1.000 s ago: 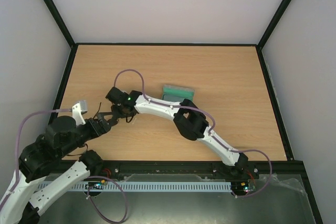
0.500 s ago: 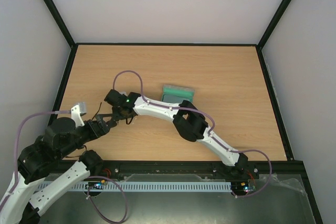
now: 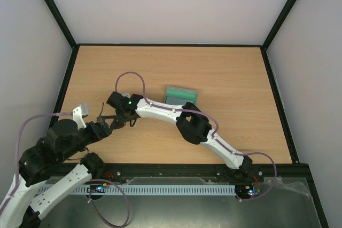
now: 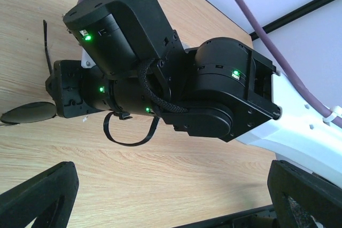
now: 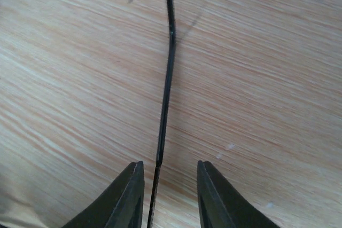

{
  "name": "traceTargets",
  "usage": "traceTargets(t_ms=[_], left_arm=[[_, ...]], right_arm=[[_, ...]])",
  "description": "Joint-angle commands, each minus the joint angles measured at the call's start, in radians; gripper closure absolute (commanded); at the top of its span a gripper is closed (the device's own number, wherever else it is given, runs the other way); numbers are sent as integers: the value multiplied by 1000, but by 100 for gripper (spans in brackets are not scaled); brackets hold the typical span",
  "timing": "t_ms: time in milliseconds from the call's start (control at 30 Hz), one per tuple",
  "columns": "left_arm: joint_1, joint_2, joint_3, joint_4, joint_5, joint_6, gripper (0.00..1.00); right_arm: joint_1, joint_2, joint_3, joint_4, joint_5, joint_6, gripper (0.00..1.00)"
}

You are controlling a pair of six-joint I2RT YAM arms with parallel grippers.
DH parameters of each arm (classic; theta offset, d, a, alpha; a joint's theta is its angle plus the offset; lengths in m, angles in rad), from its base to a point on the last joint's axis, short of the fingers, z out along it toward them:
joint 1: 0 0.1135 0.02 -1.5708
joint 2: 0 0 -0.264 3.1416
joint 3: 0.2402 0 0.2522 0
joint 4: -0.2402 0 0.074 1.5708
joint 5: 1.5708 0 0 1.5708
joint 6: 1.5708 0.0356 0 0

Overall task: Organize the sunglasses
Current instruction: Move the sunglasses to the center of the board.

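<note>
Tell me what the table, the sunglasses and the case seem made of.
Table: likely wood-grain laminate, matt, with even streaked grain.
Sunglasses: thin black arm, probably plastic, faint sheen; metal not excluded.
Case: green lining looks like soft fabric; shell material too small to tell.

Sunglasses on the table, left of the case.

Right gripper narrower than a second ago, astride the thin arm of the sunglasses.
</note>
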State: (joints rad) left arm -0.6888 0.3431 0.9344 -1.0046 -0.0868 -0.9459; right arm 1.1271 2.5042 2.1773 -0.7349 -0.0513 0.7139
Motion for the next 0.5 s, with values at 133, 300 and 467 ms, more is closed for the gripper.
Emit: traceTargets(t_ms=[133, 300, 467], left_arm=[[5, 14, -20, 5, -7, 11, 0], [5, 24, -28, 14, -7, 12, 0], [5, 35, -40, 29, -1, 12, 0]], right_arm=[[9, -61, -110, -73, 111, -25, 82], [6, -174, -280, -42, 152, -40, 87], [-10, -320, -515, 35, 159, -86, 88]])
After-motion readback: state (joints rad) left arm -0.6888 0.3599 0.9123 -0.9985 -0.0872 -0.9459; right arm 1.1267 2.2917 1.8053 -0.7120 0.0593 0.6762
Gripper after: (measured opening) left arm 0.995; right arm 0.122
